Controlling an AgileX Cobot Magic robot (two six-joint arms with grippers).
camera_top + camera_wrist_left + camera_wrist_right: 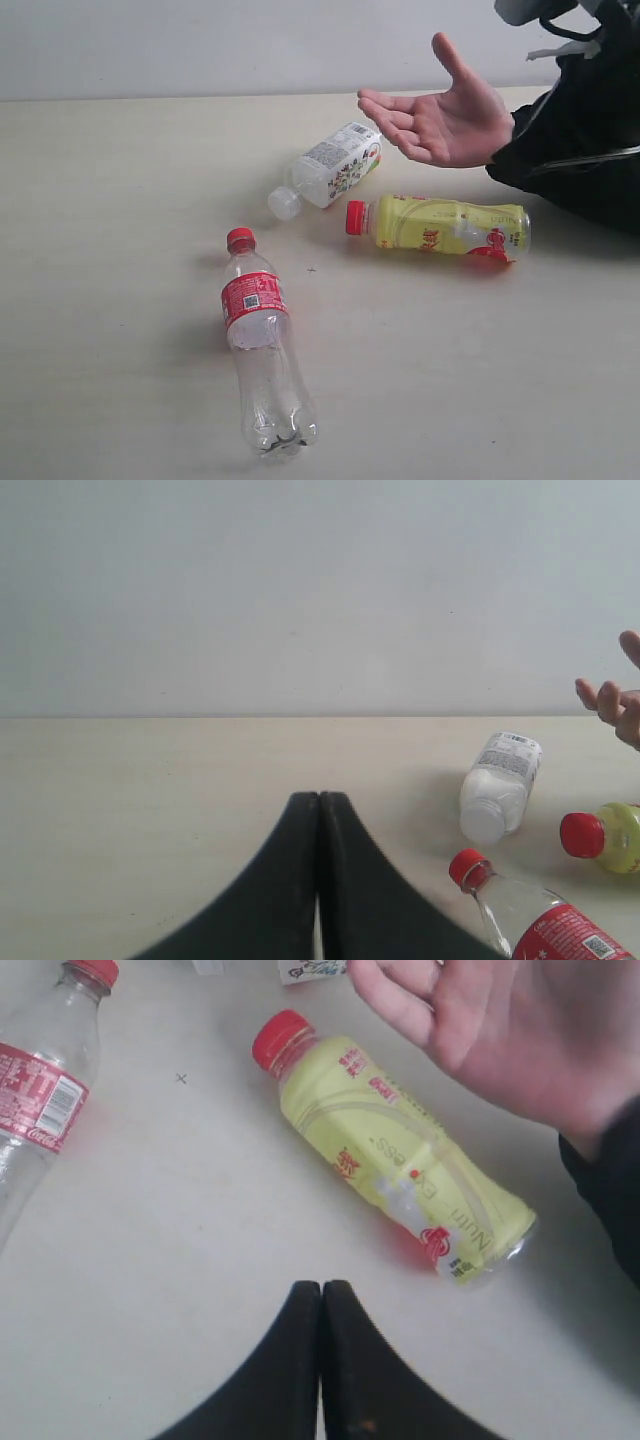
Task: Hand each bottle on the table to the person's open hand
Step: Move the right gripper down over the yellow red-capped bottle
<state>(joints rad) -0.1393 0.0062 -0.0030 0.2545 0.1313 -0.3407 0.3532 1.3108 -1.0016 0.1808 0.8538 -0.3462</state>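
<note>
Three bottles lie on the beige table (120, 200). The clear bottle with red cap and label (262, 345) lies nearest the front. The yellow red-capped bottle (440, 226) lies on its side just below the open hand (440, 118). A small white-capped bottle with a colourful label (330, 168) lies left of the hand. The white bottle with a green label is out of view. My left gripper (319, 798) is shut and empty, apart from the clear bottle (540, 920) and the small bottle (500, 785). My right gripper (322, 1286) is shut and empty, short of the yellow bottle (390, 1150) and the hand (520, 1030).
The person's black sleeve (580, 150) rests over the table's back right corner. A pale wall (200, 45) rises behind the table's far edge. Only my right arm shows in the exterior view.
</note>
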